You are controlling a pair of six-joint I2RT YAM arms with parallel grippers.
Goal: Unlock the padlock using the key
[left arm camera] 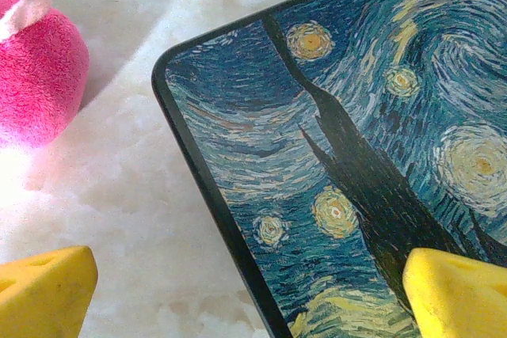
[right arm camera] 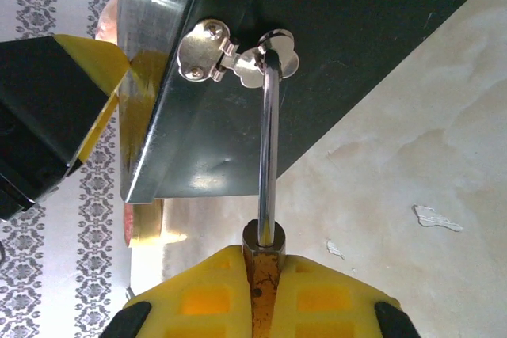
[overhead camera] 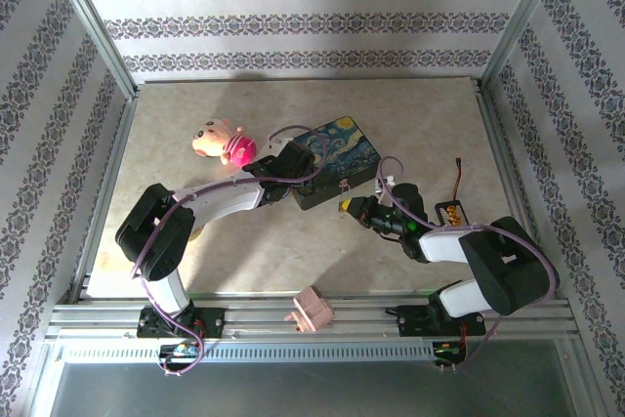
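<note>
Brass padlock [right arm camera: 264, 241] clamped between right end effector [right arm camera: 264, 294] pads, one shackle [right arm camera: 269, 148] hooked through latch [right arm camera: 238, 57] (right wrist view resolves it; overhead blurs it). Left end effector [left arm camera: 253, 294] spread wide over one Starry Night tin box [left arm camera: 356, 156] corner. One pink plush [overhead camera: 223, 142] on table [overhead camera: 293, 261].

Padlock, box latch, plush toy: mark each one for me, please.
padlock [right arm camera: 267, 172], right wrist view, on its silvery shackle.
box latch [right arm camera: 207, 53], right wrist view, on the riveted metal plate.
plush toy [overhead camera: 238, 150], top external view, on its pink body.
</note>
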